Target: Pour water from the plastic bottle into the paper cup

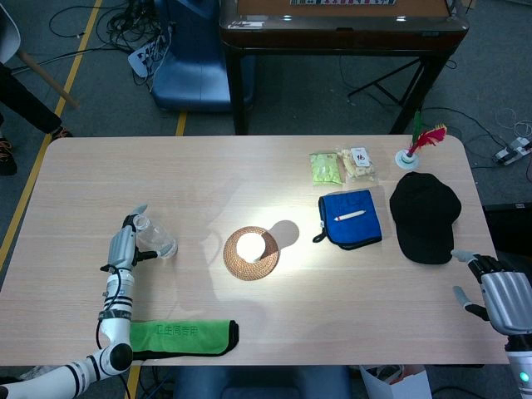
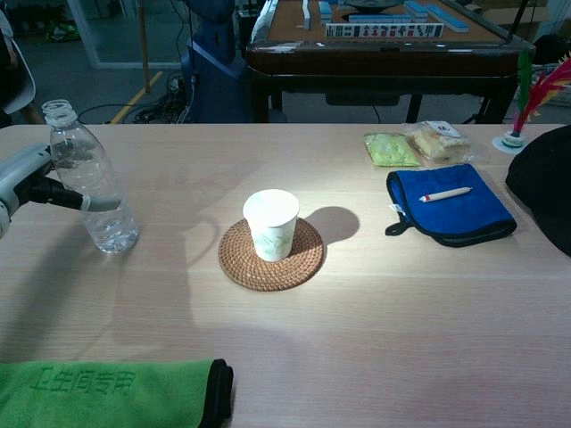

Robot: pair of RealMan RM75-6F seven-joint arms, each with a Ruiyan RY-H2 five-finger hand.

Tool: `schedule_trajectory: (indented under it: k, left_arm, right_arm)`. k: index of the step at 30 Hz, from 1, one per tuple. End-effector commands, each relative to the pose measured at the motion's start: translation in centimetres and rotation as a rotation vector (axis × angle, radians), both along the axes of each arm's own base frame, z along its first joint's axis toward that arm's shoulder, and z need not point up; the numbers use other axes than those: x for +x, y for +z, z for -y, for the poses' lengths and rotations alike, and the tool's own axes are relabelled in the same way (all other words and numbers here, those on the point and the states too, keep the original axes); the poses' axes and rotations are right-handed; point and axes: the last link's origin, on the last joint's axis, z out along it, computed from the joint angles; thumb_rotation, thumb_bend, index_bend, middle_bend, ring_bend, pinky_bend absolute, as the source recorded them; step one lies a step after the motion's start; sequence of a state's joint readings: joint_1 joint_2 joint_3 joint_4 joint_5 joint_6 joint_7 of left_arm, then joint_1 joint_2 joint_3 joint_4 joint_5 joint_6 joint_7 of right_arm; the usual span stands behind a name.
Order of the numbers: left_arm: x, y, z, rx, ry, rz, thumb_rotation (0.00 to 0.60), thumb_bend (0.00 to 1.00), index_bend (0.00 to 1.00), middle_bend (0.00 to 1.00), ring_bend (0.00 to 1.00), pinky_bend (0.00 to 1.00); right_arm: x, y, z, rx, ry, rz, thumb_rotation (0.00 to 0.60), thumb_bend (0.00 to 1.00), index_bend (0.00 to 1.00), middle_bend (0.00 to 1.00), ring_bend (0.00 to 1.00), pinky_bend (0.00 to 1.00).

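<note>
A clear plastic bottle [image 2: 92,190] with a little water stands at the table's left, upright beside my left hand [image 2: 25,174]. That hand grips it from the left, with one finger crossing the front of the bottle. From above, the left hand [image 1: 123,248] sits just left of the bottle [image 1: 156,242]. The white paper cup [image 2: 271,223] stands upright on a round woven coaster [image 2: 239,267] at mid-table, well right of the bottle. My right hand [image 1: 501,298] hangs past the table's right front corner, fingers apart, holding nothing.
A green cloth [image 1: 187,337] lies at the front edge near the left arm. A blue cloth with a pen [image 1: 351,217], a black cap [image 1: 424,216], snack packets [image 1: 341,166] and a feather shuttlecock [image 1: 418,145] occupy the right side.
</note>
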State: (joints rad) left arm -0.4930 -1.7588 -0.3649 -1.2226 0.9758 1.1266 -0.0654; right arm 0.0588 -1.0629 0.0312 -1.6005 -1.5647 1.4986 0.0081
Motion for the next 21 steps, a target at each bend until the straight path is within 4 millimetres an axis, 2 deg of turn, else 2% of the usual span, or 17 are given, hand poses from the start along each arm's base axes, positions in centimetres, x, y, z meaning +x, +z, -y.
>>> schedule_trajectory:
  k: [1,7,11,21]
  left_arm:
    - [-0.1,0.3,0.3,-0.005,0.004,-0.007,0.6,0.01,0.05,0.05,0.04,0.22]
    - [-0.2,1.1,1.3,-0.028,-0.002,-0.021,0.6,0.01,0.01,0.02,0.02,0.19]
    - [-0.6,2.3,2.4,-0.045,-0.006,-0.035,0.6,0.01,0.0,0.02,0.01,0.19]
    - [-3.4,6.3,5.5,-0.077,-0.039,-0.141,0.6,0.0,0.0,0.02,0.01,0.18]
  right_arm:
    - [0.0,0.0,0.0,0.001,0.0,-0.001,0.6,0.32,0.28,0.35,0.33,0.46]
    - [0.0,0.0,-0.1,0.004,0.0,-0.003,0.6,0.32,0.28,0.35,0.33,0.46]
    - [0.1,-0.1,-0.1,0.005,0.001,-0.004,0.6,0.31,0.28,0.35,0.33,0.46]
    - [0.0,-0.7,0.0,0.021,-0.011,-0.029,0.6,0.31,0.28,0.35,0.33,0.46]
